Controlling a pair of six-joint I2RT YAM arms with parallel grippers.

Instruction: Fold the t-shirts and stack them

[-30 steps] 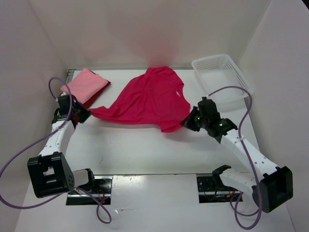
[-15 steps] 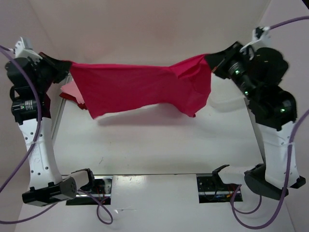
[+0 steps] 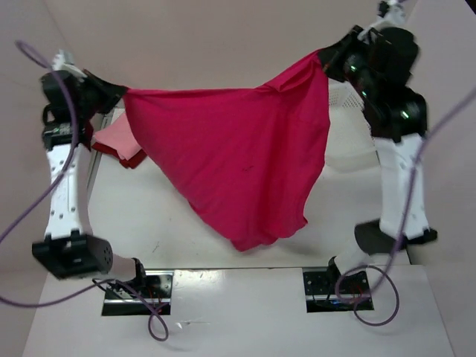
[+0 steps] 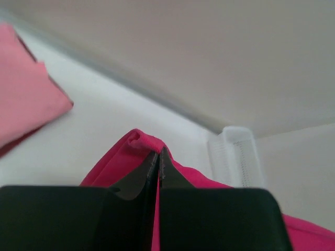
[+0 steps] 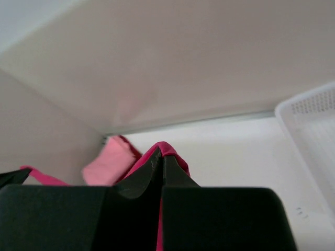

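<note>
Crimson t-shirt (image 3: pixel 245 163) just raised, hung open right of pink stack (image 3: pixel 117 136) | left gripper (image 3: pixel 119 92), right gripper (image 3: pixel 326 61) clamped on its top edge | flattening expected next

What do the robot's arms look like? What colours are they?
The left arm and the right arm have long white parts joined by chunky black joints. A thin purple cable trails from each. Tiny green lights glow on the right arm's black part. The jaws are black and taper to a point.
</note>
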